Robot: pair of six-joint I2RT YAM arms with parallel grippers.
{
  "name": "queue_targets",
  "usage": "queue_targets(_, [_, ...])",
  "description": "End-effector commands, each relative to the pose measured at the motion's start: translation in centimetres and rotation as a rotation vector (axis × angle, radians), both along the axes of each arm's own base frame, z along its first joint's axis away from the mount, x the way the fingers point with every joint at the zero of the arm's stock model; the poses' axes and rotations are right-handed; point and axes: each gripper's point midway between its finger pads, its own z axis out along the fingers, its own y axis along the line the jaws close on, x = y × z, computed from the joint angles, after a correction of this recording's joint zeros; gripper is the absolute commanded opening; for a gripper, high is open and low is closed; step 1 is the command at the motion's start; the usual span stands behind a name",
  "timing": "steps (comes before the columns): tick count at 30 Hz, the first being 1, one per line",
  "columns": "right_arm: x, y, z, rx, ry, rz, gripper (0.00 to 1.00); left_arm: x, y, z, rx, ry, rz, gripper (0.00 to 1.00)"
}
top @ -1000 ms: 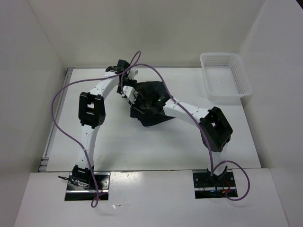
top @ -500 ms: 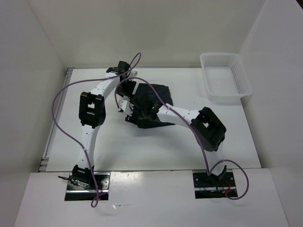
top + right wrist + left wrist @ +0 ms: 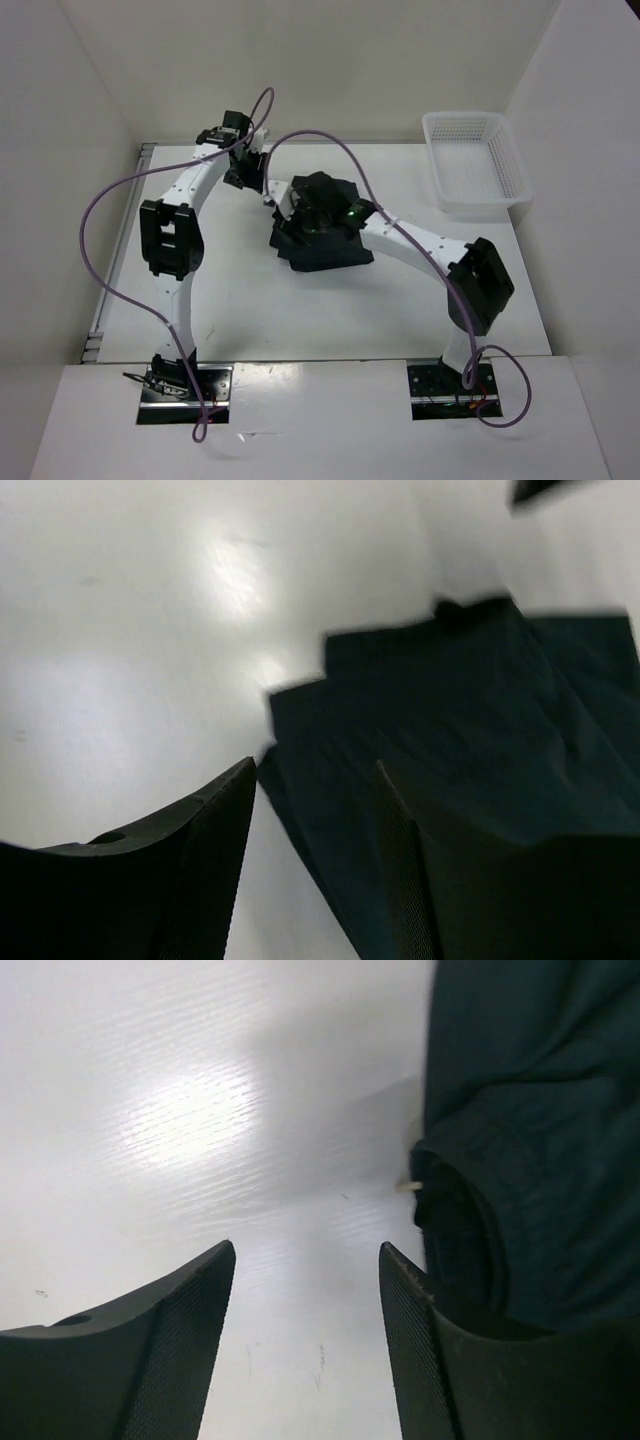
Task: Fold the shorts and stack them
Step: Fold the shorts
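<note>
Soft black fabric shorts (image 3: pixel 320 238) lie bunched on the white table (image 3: pixel 230 300); left gripper (image 3: pixel 305 1250) and right gripper (image 3: pixel 315 765) hover close, jaws apart and empty, seemingly poised to grasp an edge.

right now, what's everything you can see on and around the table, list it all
shorts: one, black, crumpled heap at mid-table
basket: one, white mesh, far right corner of the table, apart from the shorts
table: one, white, walled in by white panels
cables: two, purple, one looping along each arm
left gripper: one, black fingers, open over bare table just left of the shorts' edge, holding nothing
right gripper: one, black fingers, open above the edge of the shorts, holding nothing
</note>
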Motion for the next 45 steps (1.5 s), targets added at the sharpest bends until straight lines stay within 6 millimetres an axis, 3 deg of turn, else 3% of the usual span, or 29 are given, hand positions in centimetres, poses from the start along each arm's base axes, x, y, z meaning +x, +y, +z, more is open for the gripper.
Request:
queue_targets(1, [3.5, -5.6, -1.4, -0.014, 0.005, -0.264, 0.56, -0.2, -2.1, 4.2, -0.103, -0.076, -0.063, 0.68])
queue_targets(2, [4.4, -7.8, -2.5, -0.030, 0.016, -0.331, 0.56, -0.4, -3.4, 4.6, -0.131, -0.079, -0.094, 0.68])
queue_targets(6, [6.6, -12.8, -5.1, -0.048, 0.064, -0.512, 0.59, -0.4, -5.7, 2.4, -0.126, -0.039, -0.135, 0.69])
queue_targets(9, [6.3, -14.5, -6.7, -0.072, 0.078, -0.543, 0.59, -1.0, -7.6, 0.1, -0.151, 0.020, -0.175, 0.70])
queue_targets(11, [5.5, -15.5, -7.6, -0.102, 0.073, -0.551, 0.59, -0.7, -8.3, -0.2, -0.151, 0.019, -0.186, 0.70])
queue_targets(15, [3.7, -16.6, -9.7, -0.133, 0.110, -0.556, 0.57, -1.2, -9.1, -3.3, -0.139, 0.081, -0.200, 0.69])
queue_targets(19, [2.3, -17.1, -11.4, -0.145, 0.165, -0.567, 0.57, 0.0, -7.1, -5.4, -0.019, 0.063, -0.140, 0.50])
queue_targets(20, [1.9, -17.0, -11.7, -0.141, 0.184, -0.562, 0.57, 0.6, -6.8, -5.0, -0.003, 0.037, -0.129, 0.40])
queue_targets(23, [1.3, -16.6, -12.1, -0.133, 0.210, -0.536, 0.57, 1.1, -6.1, -5.5, 0.040, 0.026, -0.106, 0.29])
queue_targets(26, [1.1, -16.2, -12.3, -0.117, 0.229, -0.526, 0.57, 1.1, -5.5, -5.3, 0.040, 0.026, -0.096, 0.29])
queue_targets(28, [1.0, -16.0, -12.3, -0.108, 0.240, -0.526, 0.57, 0.9, -5.4, -5.0, 0.039, 0.023, -0.096, 0.38])
queue_targets(31, [2.0, -15.5, -10.9, -0.097, 0.205, -0.509, 0.59, 0.7, -5.9, -4.3, 0.008, 0.021, -0.111, 0.50])
queue_targets(32, [2.6, -15.8, -10.1, -0.107, 0.176, -0.524, 0.59, 0.7, -6.0, -3.6, 0.005, 0.008, -0.111, 0.50])
queue_targets(33, [3.7, -15.5, -8.3, -0.097, 0.125, -0.519, 0.60, 0.5, -5.9, -3.5, 0.005, 0.009, -0.111, 0.53])
queue_targets(35, [4.8, -17.0, -6.4, -0.130, 0.089, -0.544, 0.61, 0.4, -5.9, -1.7, -0.002, -0.020, -0.111, 0.57])
queue_targets(36, [6.3, -17.4, -3.9, -0.104, 0.054, -0.562, 0.63, 0.3, -5.8, -1.1, -0.004, -0.029, -0.111, 0.65])
queue_targets(37, [6.3, -18.5, -2.5, -0.093, 0.069, -0.576, 0.66, 0.3, -5.3, 0.6, -0.011, -0.057, -0.102, 0.70])
queue_targets(38, [7.0, -19.6, -1.3, -0.065, 0.078, -0.605, 0.68, -0.4, -5.5, 0.7, -0.025, -0.048, -0.111, 0.74])
queue_targets(39, [8.6, -22.3, 0.7, -0.023, 0.068, -0.676, 0.71, -0.4, -4.6, 1.4, -0.034, -0.056, -0.096, 0.86])
queue_targets(40, [8.7, -23.7, 2.0, 0.005, 0.067, -0.709, 0.78, -0.9, -4.6, 3.0, -0.046, -0.073, -0.100, 0.98])
queue_targets(42, [9.6, -27.2, 3.2, 0.014, 0.044, -0.799, 0.85, -1.4, -3.0, 3.9, -0.068, -0.076, -0.077, 1.00])
queue_targets(43, [10.0, -28.9, 4.0, 0.011, 0.016, -0.865, 0.91, -1.8, -2.4, 5.8, -0.085, -0.108, -0.070, 1.00])
queue_targets(44, [9.9, -30.2, 4.3, 0.010, 0.015, -0.908, 0.93, -2.0, -1.7, 6.5, -0.097, -0.118, -0.060, 1.00])
queue_targets(45, [10.2, -32.7, 4.9, 0.034, 0.022, -0.987, 0.97, -2.5, 0.2, 7.8, -0.105, -0.138, -0.026, 1.00])
